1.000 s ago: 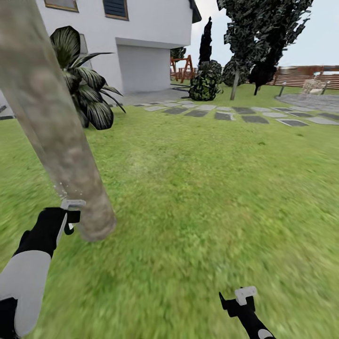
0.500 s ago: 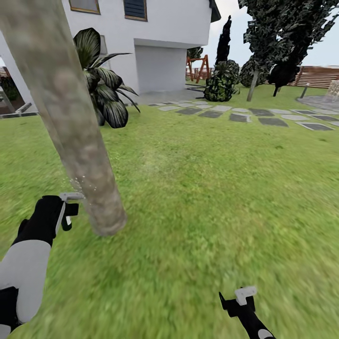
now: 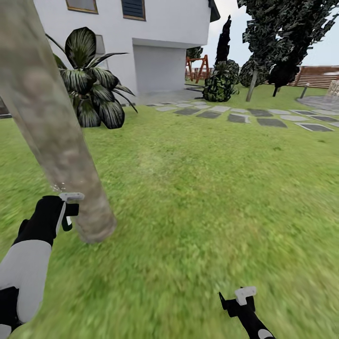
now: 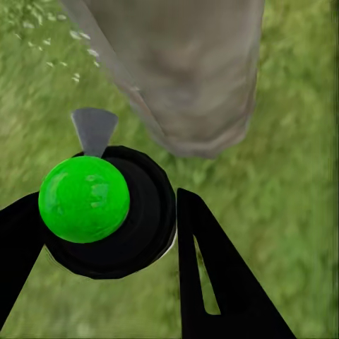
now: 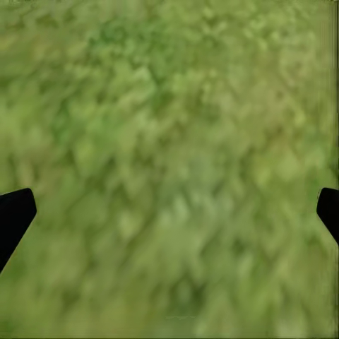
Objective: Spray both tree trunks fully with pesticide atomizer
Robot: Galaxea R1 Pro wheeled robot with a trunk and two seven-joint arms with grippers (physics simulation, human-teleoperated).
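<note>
The left gripper (image 4: pixel 106 233) is closed around one pesticide atomizer (image 4: pixel 106 212), a black rounded body with a bright green ball on top and a grey nozzle pointing toward the trunk; its two black fingers (image 4: pixel 219 282) press against the body on either side. In the head view the same left gripper (image 3: pixel 66 209) shows low at the left, at the end of a black and white arm, with the atomizer's pale head (image 3: pixel 71 196) just beside the bark. A few pale droplets (image 4: pixel 78 35) hang in the air next to the trunk.

One tree trunk (image 3: pixel 52 122) stands directly ahead of that nozzle: a thick, smooth, mottled grey-brown column leaning across the left of the head view and meeting the grass (image 3: pixel 197 188) close to the gripper. Its base (image 4: pixel 198 106) is also seen from the left wrist, very near the nozzle.

The right gripper (image 3: pixel 240 301) hangs low over the lawn, well apart from the trunk. Its two dark fingertips (image 5: pixel 14 215) sit at opposite edges of the right wrist view, spread wide with nothing between them but blurred grass.

Further out, one broad-leaved dark plant (image 3: pixel 92 89) grows behind the trunk before a white house (image 3: pixel 155 42). A row of grey stepping stones (image 3: pixel 235 115) crosses the lawn. Beyond them stand a rounded shrub (image 3: pixel 219 84), a narrow dark cypress (image 3: pixel 223 37), a dark-leaved tree (image 3: pixel 278 33), a red swing frame (image 3: pixel 200 66) and a stretch of brown slatted fence (image 3: pixel 320 75).
</note>
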